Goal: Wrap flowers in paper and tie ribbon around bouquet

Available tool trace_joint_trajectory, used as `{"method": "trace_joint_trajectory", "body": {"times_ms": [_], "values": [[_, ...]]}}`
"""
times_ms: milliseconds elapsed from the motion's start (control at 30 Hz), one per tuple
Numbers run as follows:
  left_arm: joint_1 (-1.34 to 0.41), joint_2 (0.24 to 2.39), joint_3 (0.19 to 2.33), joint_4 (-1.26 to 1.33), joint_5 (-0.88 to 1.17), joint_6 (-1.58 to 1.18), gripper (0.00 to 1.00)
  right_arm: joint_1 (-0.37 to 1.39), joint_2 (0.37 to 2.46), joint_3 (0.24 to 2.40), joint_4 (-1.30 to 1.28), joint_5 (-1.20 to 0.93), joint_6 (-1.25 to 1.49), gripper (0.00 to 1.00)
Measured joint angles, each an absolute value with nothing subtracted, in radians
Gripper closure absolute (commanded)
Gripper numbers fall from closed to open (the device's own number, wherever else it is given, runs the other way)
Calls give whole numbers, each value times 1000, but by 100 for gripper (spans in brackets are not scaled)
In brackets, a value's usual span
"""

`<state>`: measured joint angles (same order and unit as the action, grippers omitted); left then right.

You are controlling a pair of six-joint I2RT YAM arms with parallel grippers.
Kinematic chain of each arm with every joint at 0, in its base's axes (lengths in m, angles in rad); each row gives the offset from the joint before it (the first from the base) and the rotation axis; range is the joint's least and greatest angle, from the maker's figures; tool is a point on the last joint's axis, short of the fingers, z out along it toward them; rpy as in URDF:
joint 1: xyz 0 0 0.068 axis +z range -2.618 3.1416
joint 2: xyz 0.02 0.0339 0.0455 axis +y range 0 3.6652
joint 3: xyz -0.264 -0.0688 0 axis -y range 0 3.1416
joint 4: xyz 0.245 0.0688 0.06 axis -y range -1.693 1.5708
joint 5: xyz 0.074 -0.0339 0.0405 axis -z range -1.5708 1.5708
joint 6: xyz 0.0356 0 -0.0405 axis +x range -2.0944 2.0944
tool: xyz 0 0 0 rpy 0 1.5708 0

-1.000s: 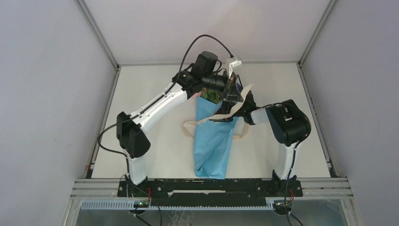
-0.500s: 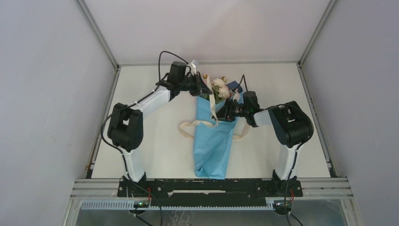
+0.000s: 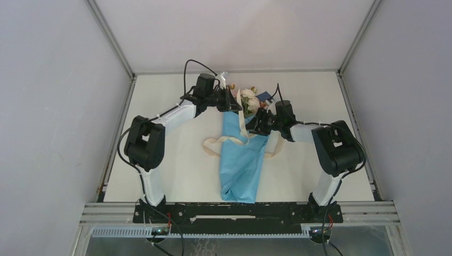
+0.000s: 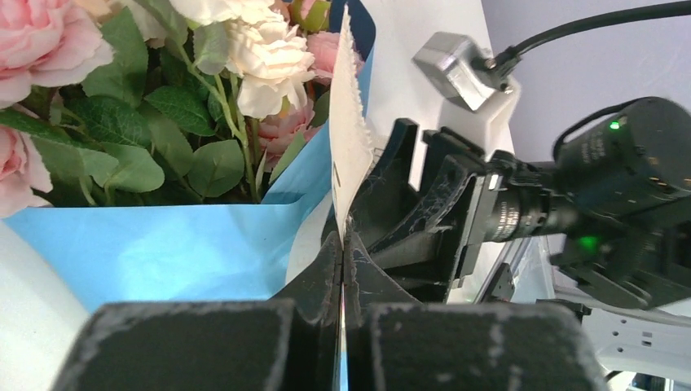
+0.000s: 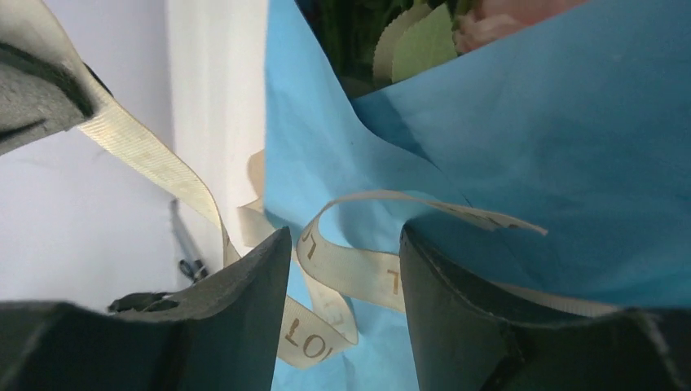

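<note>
– Left gripper (image 3: 230, 101), top view: state?
– Cannot tell from above. It sits at the far-left shoulder of the bouquet (image 3: 242, 160), with the ribbon (image 3: 213, 140) running up to it. Right gripper (image 3: 259, 118) is just beside the far-right shoulder. The bouquet lies mid-table (image 3: 170, 160), long axis from near edge to far edge. Flowers (image 3: 248, 98) point to the far edge, tip to the near edge.
– Left wrist view?
– Jaws fully closed, pinching the ribbon (image 4: 349, 138). It stands up past the paper (image 4: 163, 244) and flowers (image 4: 236, 73).
– Right wrist view?
– Right gripper (image 5: 344, 232) parted, gripping nothing. A ribbon (image 5: 358, 273) loop lies between its fingers, against the paper (image 5: 505, 138).
– Handling?
– Judged: ribbon limp, light, probably slick; pinch it flat, near an end. Paper thin, creases easily and may spring open, so hold the bouquet at its waist, never at the blooms.
</note>
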<state>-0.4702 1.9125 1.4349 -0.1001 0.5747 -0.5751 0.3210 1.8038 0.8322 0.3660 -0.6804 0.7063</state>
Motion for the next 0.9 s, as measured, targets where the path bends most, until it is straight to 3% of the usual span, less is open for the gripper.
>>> {"method": "trace_joint_trajectory", "body": {"times_ms": [200,333,533,800,867,900], "values": [[-489,1930,1419,-86,567,-531,100,387,1699,922,75,-400,605,42],[-528,1963,1419,-83,568,-511,100,388,1629,923,-3,-329,572,42],[-558,1990,1419,-84,567,-487,100,374,1587,916,-33,-295,535,40],[-551,2017,1425,-76,560,-477,100,376,1566,833,76,-410,525,41],[-550,2025,1426,-76,560,-477,100,376,1582,833,95,-418,530,49],[-550,2027,1426,-76,559,-477,100,376,1594,833,108,-424,532,60]]}}
